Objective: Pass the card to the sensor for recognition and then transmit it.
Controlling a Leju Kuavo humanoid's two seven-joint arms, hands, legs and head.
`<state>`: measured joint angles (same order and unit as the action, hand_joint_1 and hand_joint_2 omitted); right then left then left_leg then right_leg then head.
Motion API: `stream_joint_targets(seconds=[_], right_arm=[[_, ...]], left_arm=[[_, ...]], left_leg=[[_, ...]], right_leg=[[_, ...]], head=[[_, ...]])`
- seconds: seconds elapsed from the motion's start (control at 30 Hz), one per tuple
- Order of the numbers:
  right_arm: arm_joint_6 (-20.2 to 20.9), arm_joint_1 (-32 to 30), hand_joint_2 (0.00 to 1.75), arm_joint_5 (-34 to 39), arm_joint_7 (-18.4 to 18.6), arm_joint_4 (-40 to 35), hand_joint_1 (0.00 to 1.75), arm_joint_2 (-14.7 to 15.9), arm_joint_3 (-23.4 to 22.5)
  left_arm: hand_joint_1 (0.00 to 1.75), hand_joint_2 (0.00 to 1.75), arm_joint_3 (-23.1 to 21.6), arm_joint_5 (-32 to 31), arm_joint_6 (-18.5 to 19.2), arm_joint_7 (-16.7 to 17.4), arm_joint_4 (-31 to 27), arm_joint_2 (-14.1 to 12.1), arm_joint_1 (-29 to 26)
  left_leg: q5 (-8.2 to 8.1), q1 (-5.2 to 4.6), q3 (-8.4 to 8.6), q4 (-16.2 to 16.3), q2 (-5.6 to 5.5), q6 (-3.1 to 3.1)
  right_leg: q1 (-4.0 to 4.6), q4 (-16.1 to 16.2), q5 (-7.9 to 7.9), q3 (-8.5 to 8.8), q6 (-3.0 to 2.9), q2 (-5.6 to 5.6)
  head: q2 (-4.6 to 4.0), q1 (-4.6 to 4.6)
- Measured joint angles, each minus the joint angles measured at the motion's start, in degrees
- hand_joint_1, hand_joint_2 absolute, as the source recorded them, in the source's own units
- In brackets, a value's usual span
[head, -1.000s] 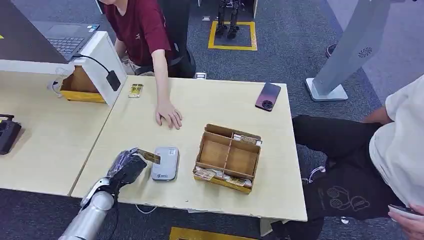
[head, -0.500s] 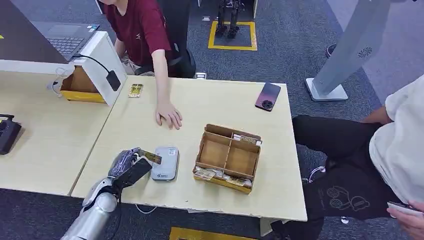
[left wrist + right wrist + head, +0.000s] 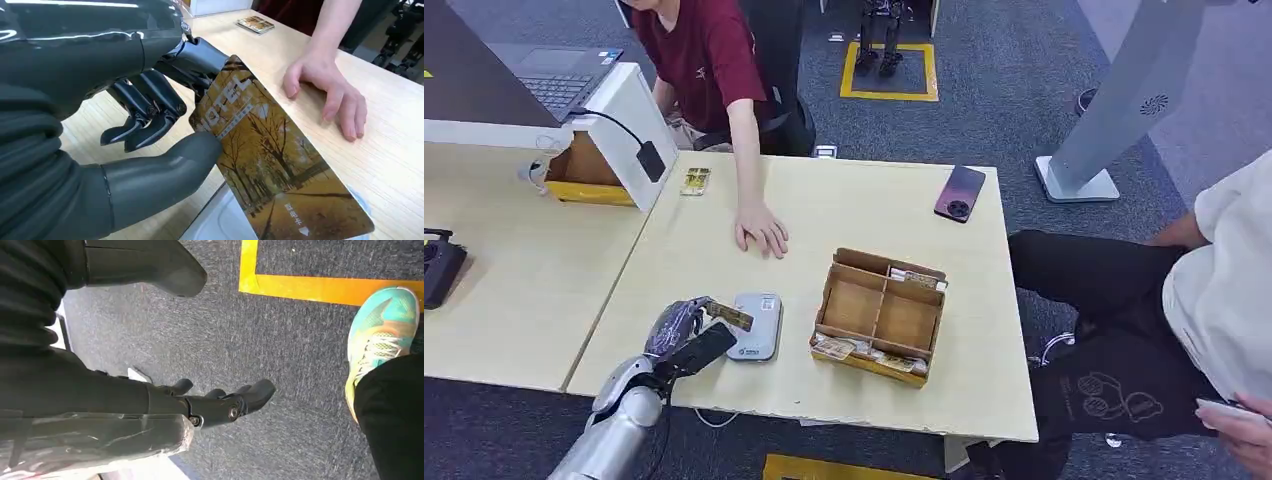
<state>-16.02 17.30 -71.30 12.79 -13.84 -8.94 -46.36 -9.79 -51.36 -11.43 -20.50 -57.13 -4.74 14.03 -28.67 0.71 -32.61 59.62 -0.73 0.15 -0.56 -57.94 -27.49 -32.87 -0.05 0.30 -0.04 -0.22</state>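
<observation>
Our left hand pinches the card between thumb and fingers at the near left of the desk, its free end over the left edge of the grey sensor; we judge this the recognition step. Next it calls for handing the card to the person's hand resting farther off. Our right hand hangs spread, holding nothing.

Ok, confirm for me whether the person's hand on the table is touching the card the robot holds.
No. In the left wrist view the person's hand lies flat on the table, apart from the card pinched by the left hand.
</observation>
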Motion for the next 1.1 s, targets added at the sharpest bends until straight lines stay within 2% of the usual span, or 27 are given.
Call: stream_joint_targets(seconds=[0.17,0.33,0.5,1.1], right_arm=[[-0.02,-0.01,1.75,-0.04,-0.13,0.00,0.00,0.00,-0.18],[-0.28,-0.01,1.75,-0.22,-0.15,0.00,0.00,0.00,-0.55],[-0.35,-0.02,1.75,-0.68,-0.15,0.02,0.00,0.00,-0.87],[-0.35,-0.02,1.75,-0.79,-0.15,0.02,0.00,0.00,-0.98]], left_arm=[[1.75,1.75,-0.85,-1.09,-0.15,-0.07,0.00,-0.04,-0.43],[1.75,1.75,-1.90,-6.91,-6.21,2.06,0.00,-0.04,-1.37],[1.75,1.75,-3.27,-10.84,-8.26,4.28,0.00,-0.02,-1.94],[1.75,1.75,-4.13,-11.52,-8.57,4.70,0.02,-0.04,-1.92]], left_leg=[[0.00,0.00,0.00,0.00,0.00,0.00],[0.00,0.00,0.00,0.00,0.00,0.00],[0.00,0.00,0.00,0.00,0.00,0.00],[0.00,0.00,0.00,0.00,0.00,0.00]], right_leg=[[0.00,0.00,0.00,0.00,0.00,0.00],[0.00,0.00,0.00,0.00,0.00,0.00],[0.00,0.00,0.00,0.00,0.00,0.00],[0.00,0.00,0.00,0.00,0.00,0.00]], head=[[0.00,0.00],[0.00,0.00],[0.00,0.00],[0.00,0.00]])
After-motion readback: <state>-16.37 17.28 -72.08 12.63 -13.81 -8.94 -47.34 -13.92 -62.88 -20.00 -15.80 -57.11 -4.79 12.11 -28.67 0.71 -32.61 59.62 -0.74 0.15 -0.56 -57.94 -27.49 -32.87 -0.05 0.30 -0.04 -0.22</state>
